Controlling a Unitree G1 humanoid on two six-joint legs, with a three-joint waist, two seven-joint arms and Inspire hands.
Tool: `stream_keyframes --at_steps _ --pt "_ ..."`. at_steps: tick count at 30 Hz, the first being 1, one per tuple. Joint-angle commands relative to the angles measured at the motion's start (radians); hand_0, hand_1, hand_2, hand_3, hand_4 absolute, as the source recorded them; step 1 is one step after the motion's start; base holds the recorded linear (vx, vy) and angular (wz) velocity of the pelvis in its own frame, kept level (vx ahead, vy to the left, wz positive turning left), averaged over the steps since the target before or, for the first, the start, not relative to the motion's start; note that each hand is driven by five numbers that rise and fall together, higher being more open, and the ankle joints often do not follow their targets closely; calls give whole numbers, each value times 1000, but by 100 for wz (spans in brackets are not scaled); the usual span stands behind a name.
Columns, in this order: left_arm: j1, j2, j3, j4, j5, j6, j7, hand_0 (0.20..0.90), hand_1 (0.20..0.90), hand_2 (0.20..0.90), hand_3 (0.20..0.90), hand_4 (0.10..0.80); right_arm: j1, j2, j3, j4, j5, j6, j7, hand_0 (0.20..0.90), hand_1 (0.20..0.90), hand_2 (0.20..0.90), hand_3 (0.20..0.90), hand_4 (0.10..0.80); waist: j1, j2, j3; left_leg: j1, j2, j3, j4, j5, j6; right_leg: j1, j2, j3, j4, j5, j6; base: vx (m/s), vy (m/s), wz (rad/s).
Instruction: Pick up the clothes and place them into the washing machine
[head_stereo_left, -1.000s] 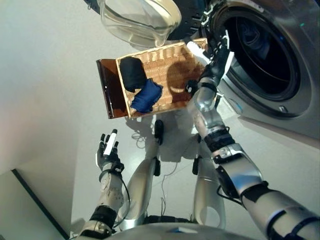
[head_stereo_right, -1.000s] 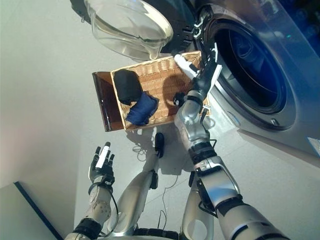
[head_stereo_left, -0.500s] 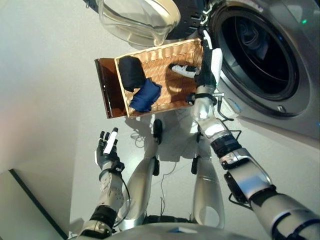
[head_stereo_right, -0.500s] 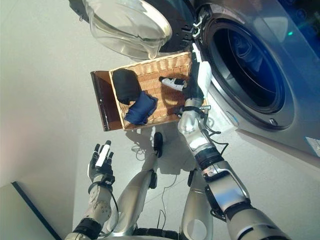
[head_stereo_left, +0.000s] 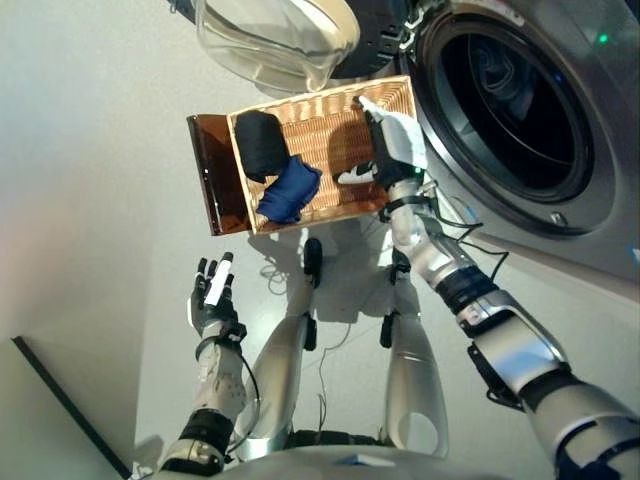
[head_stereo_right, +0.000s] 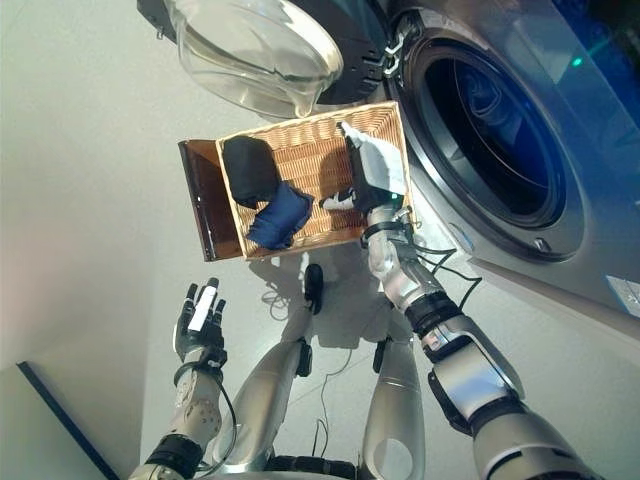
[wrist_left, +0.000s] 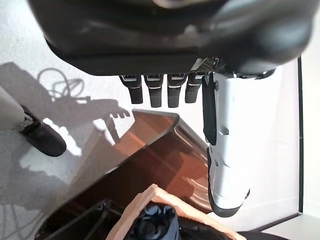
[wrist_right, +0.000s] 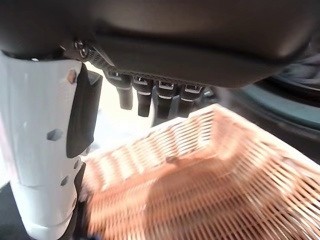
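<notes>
A wicker basket (head_stereo_left: 318, 130) sits on a raised brown stand beside the washing machine's open drum (head_stereo_left: 520, 100). At its left end lie a black garment (head_stereo_left: 263, 143) and a blue garment (head_stereo_left: 290, 190). My right hand (head_stereo_left: 392, 148) hovers open over the basket's right end, fingers straight and nothing in them. Its wrist view shows the bare wicker (wrist_right: 225, 175) below the fingers (wrist_right: 150, 97). My left hand (head_stereo_left: 212, 298) hangs open above the floor, well short of the basket. Its wrist view shows the blue garment (wrist_left: 155, 225).
The machine's glass door (head_stereo_left: 275, 40) stands swung open beyond the basket. The brown stand shows past the basket's left side. The drum rim lies just right of my right hand. Light floor spreads to the left.
My right hand has drawn back from the drum's rim and swung left and down over the basket, turning palm-down. The left hand has barely moved.
</notes>
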Motion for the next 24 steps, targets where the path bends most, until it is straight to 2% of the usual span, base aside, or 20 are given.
stream_keyframes --at_steps 1,9,11,18,24 --pt "22 74 38 -62 21 -83 -12 900 900 900 900 800 -150 28 57 -7 -105 -42 6 900 900 900 900 800 40 -20 -15 33 23 13 -8 -56 -93 -17 -47 37 127 -129 21 0 0 0" --pt "12 85 32 -52 17 -82 -24 900 900 900 900 800 -206 62 129 83 -160 -32 34 900 900 900 900 800 53 -23 -15 3 25 -4 -8 -44 -97 -38 -46 29 129 -126 21 -7 -3 1" --pt "1 88 32 -35 18 -82 -21 900 900 900 900 800 -223 93 144 129 -159 -24 36 900 900 900 900 800 61 -24 -15 -9 24 -12 -8 -38 -101 -45 -46 22 130 -123 20 -22 -11 6" --pt "5 97 21 -58 8 -89 -18 900 900 900 900 800 -262 171 168 225 -170 -5 28 900 900 900 900 800 80 -19 -15 -38 24 -30 -8 -30 -103 -64 -48 7 141 -128 18 -17 9 11" --pt "22 112 10 -116 7 -92 -17 900 900 900 900 800 -296 189 173 261 -153 3 24 900 900 900 900 800 99 -13 -15 -73 21 -49 -8 -21 -105 -91 -54 -6 151 -130 19 -22 -3 11"
